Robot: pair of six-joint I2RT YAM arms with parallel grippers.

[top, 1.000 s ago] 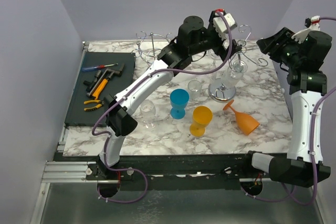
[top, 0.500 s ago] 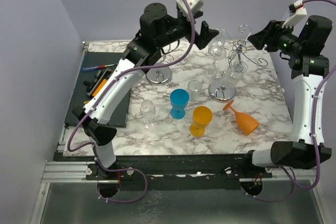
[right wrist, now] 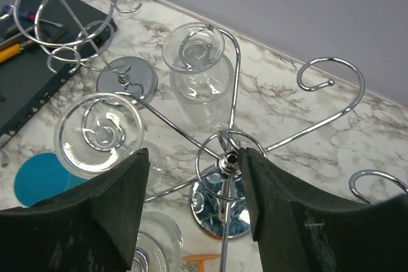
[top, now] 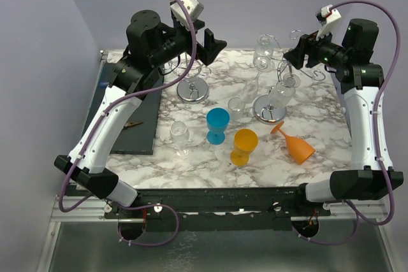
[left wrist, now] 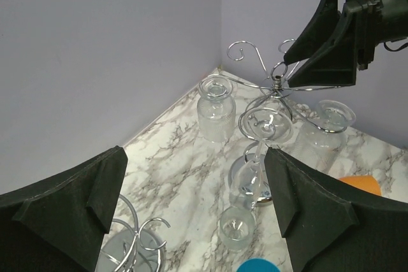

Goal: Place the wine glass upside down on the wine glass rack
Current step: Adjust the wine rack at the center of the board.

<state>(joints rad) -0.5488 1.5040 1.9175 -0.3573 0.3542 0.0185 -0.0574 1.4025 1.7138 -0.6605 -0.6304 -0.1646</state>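
"What has changed in the last second?"

"Nearest me, nothing. The yellow goblet [top: 244,144], the blue cup [top: 217,123] and the orange goblet [top: 295,143] on its side sit where they were, and so does the clear glass [top: 180,133]. Farther back, the wine glass [top: 263,49] now hangs bowl-down from a hook of the wine glass rack [top: 269,110], with nothing holding it."

"And the left arm?"

"My left gripper [top: 211,41] has swung off to the back left, near the second rack [top: 192,90]. Its jaws are spread fully and empty."

"The right one?"

"My right gripper [right wrist: 194,152] has come in over the rack's central post [right wrist: 231,156]. Its jaws are partly apart and closing, one on each side of the post, and as far as I can see they grip nothing."

"So where are we?"

"I judge this glass hung and released. The risk now is the right arm nudging the rack."
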